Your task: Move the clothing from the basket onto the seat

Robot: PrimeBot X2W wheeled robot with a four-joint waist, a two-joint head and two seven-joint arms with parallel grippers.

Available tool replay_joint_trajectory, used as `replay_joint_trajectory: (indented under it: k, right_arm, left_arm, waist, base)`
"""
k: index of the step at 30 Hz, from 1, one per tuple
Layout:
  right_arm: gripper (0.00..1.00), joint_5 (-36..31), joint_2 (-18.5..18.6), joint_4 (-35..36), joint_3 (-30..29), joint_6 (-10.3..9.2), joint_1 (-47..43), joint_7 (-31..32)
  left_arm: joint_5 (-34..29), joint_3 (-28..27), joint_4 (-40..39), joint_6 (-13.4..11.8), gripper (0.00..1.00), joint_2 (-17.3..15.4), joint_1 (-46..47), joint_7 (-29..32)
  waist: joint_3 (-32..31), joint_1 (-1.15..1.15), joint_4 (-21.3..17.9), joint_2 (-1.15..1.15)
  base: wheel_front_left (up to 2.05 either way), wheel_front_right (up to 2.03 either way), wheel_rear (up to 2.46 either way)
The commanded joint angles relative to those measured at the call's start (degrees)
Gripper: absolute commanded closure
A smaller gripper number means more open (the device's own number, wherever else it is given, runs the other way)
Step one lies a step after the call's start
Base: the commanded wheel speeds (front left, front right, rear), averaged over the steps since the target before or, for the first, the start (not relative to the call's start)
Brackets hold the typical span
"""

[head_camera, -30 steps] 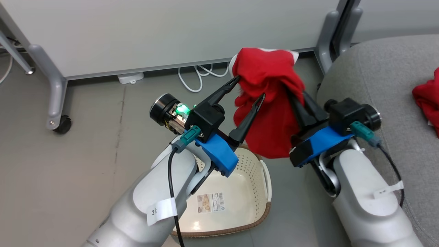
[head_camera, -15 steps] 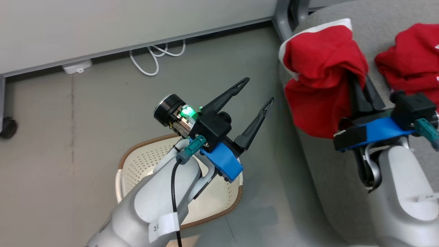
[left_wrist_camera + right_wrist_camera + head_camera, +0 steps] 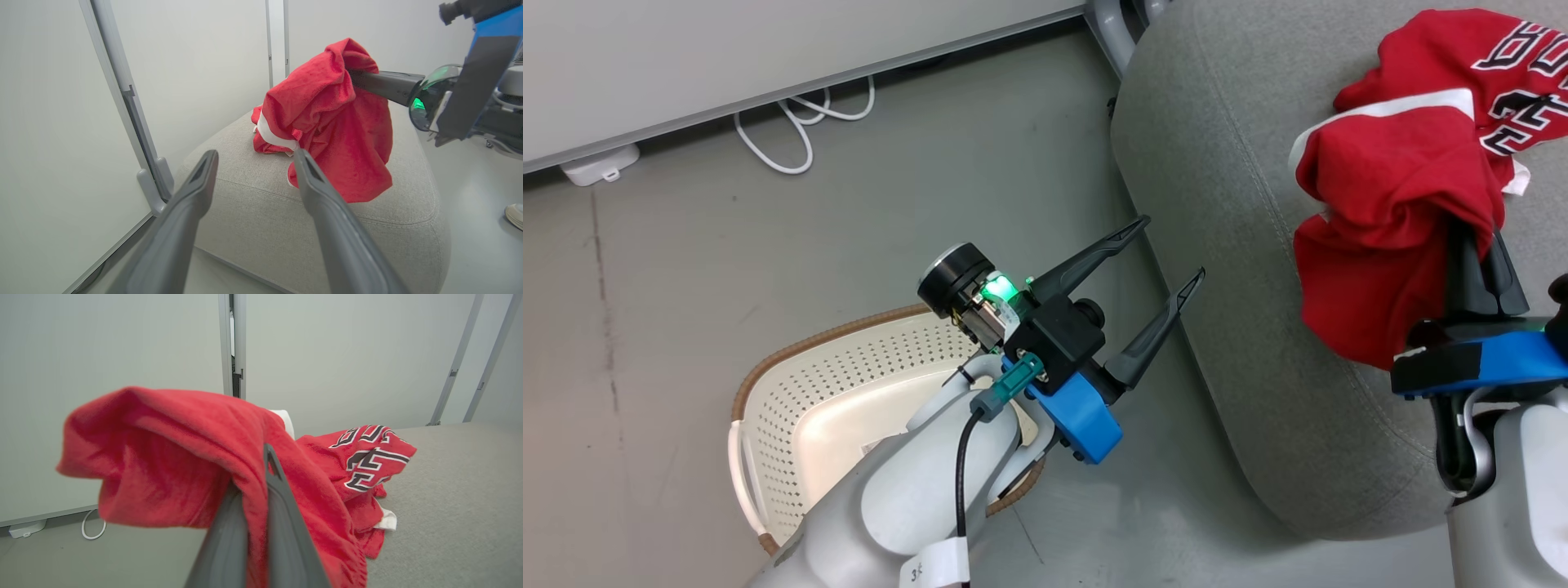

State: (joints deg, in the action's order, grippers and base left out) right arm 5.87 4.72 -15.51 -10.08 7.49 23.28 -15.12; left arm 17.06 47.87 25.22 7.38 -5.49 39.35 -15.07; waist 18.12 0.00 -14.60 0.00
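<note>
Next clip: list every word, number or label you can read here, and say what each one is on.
"3", followed by a cut-off mark: on the white tag around the left forearm.
Black-and-white block lettering on the jersey lying on the seat: crumpled and folded, so no whole word or number can be read.

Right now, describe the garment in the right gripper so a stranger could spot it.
Start at the grey seat. A red jersey with black-and-white lettering lies on it; nearer its edge, the held garment hangs bunched from the right gripper. Unlike the jersey, it is plain red with a white band.
</note>
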Motion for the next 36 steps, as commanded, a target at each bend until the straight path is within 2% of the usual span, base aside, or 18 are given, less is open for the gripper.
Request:
replay_joint_trajectory:
  k: [1, 9, 16, 20, 25, 29, 36]
  right_arm:
    - [1.0, 0.0, -0.2, 0.3, -0.1, 0.01, -0.5, -0.1]
    - [1.0, -0.2, -1.0, 1.3, -1.0, 0.01, -1.5, 0.0]
    - [1.0, -0.1, -0.9, 3.6, -1.7, 0.01, 4.2, -0.1]
    - [1.0, 0.2, 0.2, 5.8, -3.8, 0.01, 10.4, 0.0]
    - [1.0, 0.2, 3.9, 6.7, -8.0, 0.01, 20.3, 0.0]
    - [1.0, 0.5, 8.3, 6.7, -13.3, 0.01, 27.9, 0.0]
    - [1.0, 1.1, 16.4, 2.0, -20.6, 0.01, 36.0, 0.0]
  left_arm:
    - [-0.2, 0.0, -0.2, 0.1, 0.0, -0.3, -0.4, -0.2]
    - [-0.2, 0.2, -0.5, 0.1, 0.0, -0.6, -0.2, -0.2]
    - [-0.8, 0.0, -1.0, 0.1, 0.0, -0.9, 1.6, -0.2]
    - [-1.4, -0.2, -1.4, 0.1, 0.0, -1.3, 3.1, -0.2]
    - [-2.2, 0.4, -1.6, 0.1, 0.0, -2.0, 5.9, -0.2]
    - [-3.1, 0.6, -2.2, 0.1, 0.0, -2.5, 8.5, -0.2]
    - [-4.3, 0.2, -3.5, 0.1, 0.0, -3.8, 12.0, -0.2]
  waist:
    - [0.2, 0.0, -0.3, 0.0]
    - [0.7, 0.0, -1.2, 0.0]
    - [3.2, 0.0, -0.8, 0.0]
    - [6.4, 0.0, -0.3, 0.0]
    - [11.6, 0.0, 0.9, 0.0]
    - [16.3, 0.0, 2.1, 0.0]
    - [23.0, 0.0, 2.9, 0.0]
  base:
    - [0.0, 0.0, 0.0]
    - [0.0, 0.0, 0.0]
    - [0.0, 0.0, 0.0]
    - [0.0, 0.0, 0.0]
    - [0.0, 0.0, 0.0]
    - [0.0, 0.0, 0.0]
    - [0.0, 0.0, 0.0]
